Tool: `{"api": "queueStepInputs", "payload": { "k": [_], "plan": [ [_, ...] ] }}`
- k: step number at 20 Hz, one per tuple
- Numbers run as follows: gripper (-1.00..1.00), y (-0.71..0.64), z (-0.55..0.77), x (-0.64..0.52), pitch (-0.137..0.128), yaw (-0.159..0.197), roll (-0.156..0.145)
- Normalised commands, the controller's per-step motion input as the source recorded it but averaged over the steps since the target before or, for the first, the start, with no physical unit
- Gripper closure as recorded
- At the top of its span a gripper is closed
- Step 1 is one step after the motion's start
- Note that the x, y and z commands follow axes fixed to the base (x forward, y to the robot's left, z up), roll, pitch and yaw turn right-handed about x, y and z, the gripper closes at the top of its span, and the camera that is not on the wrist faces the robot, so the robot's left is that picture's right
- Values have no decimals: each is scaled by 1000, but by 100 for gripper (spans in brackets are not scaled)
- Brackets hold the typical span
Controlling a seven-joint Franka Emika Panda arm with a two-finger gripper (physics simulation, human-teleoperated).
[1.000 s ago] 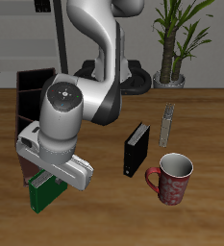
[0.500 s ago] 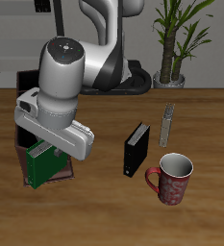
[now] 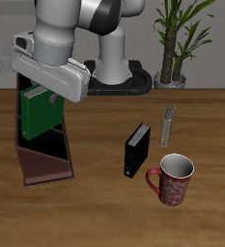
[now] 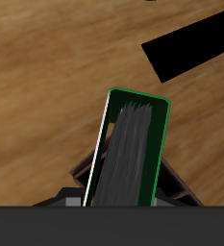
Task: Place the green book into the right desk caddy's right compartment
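My gripper (image 3: 42, 94) is shut on the green book (image 3: 40, 113), which hangs upright below it, lifted above the right desk caddy (image 3: 46, 172). The book's lower edge is over the caddy's nearer part, near the right compartment (image 3: 35, 96), which the book and the arm mostly hide. The caddy's nearer sections show black inside. In the wrist view the green book (image 4: 133, 154) fills the middle, held between the fingers, with wood table behind it. The fingertips themselves are partly hidden in the exterior view.
A small black book (image 3: 136, 150) stands upright in the table's middle; it also shows in the wrist view (image 4: 190, 48). A red patterned mug (image 3: 172, 178) stands near the front. A slim grey object (image 3: 167, 125) lies farther back. A potted plant (image 3: 177, 48) stands behind.
The arm has risen and moved toward the table's back, carrying the green book up from beside the caddy's near end to above its nearer part.
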Motion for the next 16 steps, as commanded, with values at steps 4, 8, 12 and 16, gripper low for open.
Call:
{"api": "queueStepInputs", "payload": {
  "k": [4, 8, 12, 16],
  "plan": [
    [100, -233, 539, -671, -31, 0, -63],
    [100, -138, 199, -438, 24, 7, -22],
    [100, -112, 115, -584, 6, -13, -51],
    [100, -84, 76, -620, -45, -18, -31]
  ]
}}
